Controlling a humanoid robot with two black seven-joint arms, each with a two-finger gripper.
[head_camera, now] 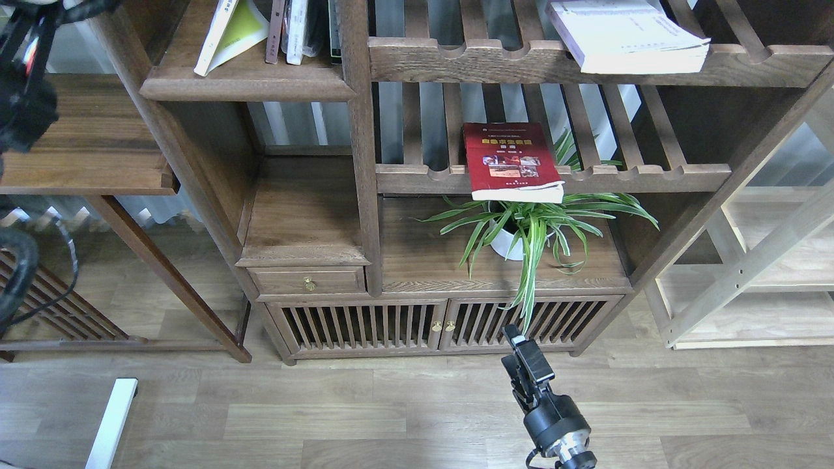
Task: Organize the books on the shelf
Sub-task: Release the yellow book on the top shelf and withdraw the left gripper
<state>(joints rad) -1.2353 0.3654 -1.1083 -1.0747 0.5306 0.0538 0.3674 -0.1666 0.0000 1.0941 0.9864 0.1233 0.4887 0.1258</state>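
Note:
A yellow-green book (233, 29) leans to the right on the solid dark-brown shelf (244, 83) at the top left, next to thin upright spines. A dark red book (511, 161) lies flat on the middle slatted shelf, its front edge overhanging. A thick pale lavender-white book (629, 36) lies on the top slatted shelf at the right. My right gripper (518, 345) hangs low over the floor in front of the cabinet doors; its dark fingers cannot be told apart. Only a piece of my left arm (23, 98) shows at the left edge, and its gripper is out of view.
A potted spider plant (528, 228) stands below the red book. A drawer and slatted doors (365, 326) close off the cabinet's base. A brown side table (91, 150) stands at the left and a pale light-wood rack (749, 273) at the right.

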